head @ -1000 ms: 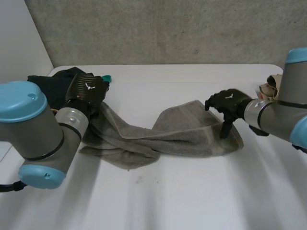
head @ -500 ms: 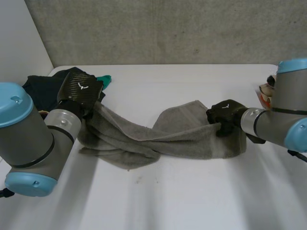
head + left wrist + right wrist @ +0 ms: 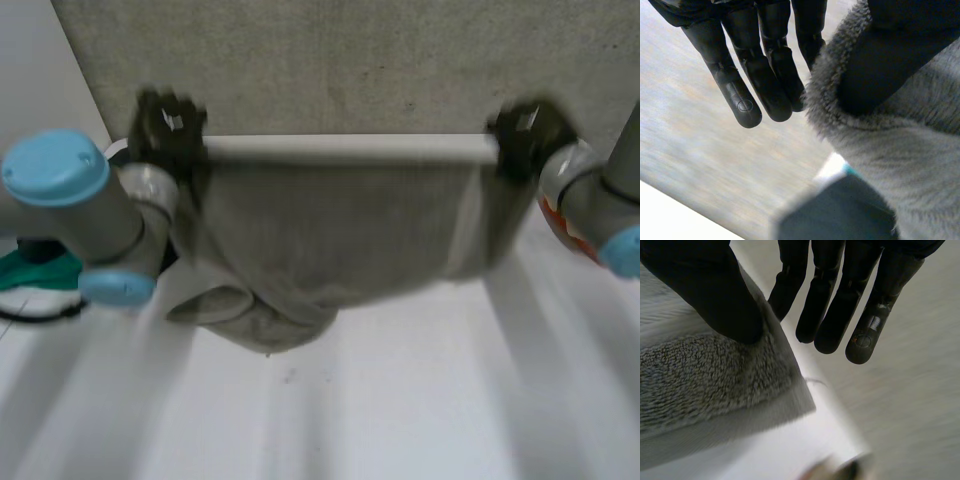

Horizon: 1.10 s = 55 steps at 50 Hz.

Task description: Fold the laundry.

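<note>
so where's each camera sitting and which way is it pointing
Head view: from behind, looking down at the white table; left hand and right hand show.
Left wrist view: on that wrist, along the palm; its fingers show.
Right wrist view: likewise; its fingers show.
All share the grey terry towel, pinched by both hands.

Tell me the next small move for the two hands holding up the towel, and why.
Probably raise both a little higher. The left hand and right hand each pinch an upper corner of the grey towel, spread between them, but its lower part on the left hand's side lies bunched on the table; more height should let it hang flat.
</note>
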Each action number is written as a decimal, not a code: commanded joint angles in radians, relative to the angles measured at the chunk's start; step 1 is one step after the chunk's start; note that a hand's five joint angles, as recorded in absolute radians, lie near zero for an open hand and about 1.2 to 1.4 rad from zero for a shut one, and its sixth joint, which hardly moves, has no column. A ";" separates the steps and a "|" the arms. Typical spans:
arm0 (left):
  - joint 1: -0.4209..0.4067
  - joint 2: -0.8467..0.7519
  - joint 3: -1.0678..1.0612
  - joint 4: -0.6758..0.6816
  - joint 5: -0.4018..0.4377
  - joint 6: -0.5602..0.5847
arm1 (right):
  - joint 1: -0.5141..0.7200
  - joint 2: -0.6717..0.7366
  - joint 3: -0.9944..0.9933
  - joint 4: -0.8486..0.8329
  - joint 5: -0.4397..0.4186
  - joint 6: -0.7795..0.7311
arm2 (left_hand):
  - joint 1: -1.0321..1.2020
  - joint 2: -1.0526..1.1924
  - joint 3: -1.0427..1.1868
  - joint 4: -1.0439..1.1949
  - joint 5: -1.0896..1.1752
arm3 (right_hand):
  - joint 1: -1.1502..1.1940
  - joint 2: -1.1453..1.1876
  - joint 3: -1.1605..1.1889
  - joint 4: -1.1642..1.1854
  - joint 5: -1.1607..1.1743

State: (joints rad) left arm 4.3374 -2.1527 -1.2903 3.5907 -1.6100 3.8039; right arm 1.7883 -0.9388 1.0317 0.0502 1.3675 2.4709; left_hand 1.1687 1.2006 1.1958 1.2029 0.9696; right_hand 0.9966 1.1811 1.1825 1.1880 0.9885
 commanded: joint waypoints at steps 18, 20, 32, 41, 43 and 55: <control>0.001 0.267 -0.269 0.327 0.005 -0.147 | -0.017 -0.362 0.323 -0.331 -0.094 0.321 | 0.228 0.196 0.200 0.193 0.252 | 0.400 0.215 0.214 0.208 0.233; 0.002 0.264 -0.332 0.326 0.005 -0.147 | -0.020 -0.360 0.393 -0.305 -0.114 0.318 | 0.228 0.196 0.200 0.193 0.252 | 0.400 0.215 0.214 0.208 0.233; -0.001 0.200 -0.589 0.267 -0.001 -0.145 | -0.053 -0.304 0.666 -0.155 -0.202 0.067 | 0.228 0.196 0.200 0.193 0.252 | 0.400 0.215 0.214 0.208 0.233; 0.002 0.209 -0.592 0.211 -0.002 -0.153 | -0.092 -0.221 0.647 -0.066 -0.211 0.144 | 0.201 0.170 0.174 0.167 0.226 | 0.400 0.215 0.214 0.208 0.233; 0.002 0.220 -0.589 0.209 -0.002 -0.153 | -0.095 -0.215 0.639 -0.067 -0.218 0.209 | 0.210 0.178 0.183 0.176 0.235 | -0.247 -0.432 -0.433 -0.439 -0.414; -0.045 0.384 -0.524 0.102 0.001 -0.156 | -0.073 -0.225 0.656 -0.096 -0.251 0.508 | 0.228 0.196 0.200 0.193 0.252 | -0.700 -0.885 -0.886 -0.892 -0.867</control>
State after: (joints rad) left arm 4.3392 -1.8797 -1.8674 3.7823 -1.6120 3.6484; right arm 1.6917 -1.1517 1.6691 -0.0293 1.1300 2.8051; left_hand 1.1687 1.2014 1.1962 1.2032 0.9696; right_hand 0.3303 0.3874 0.3750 0.3656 0.1956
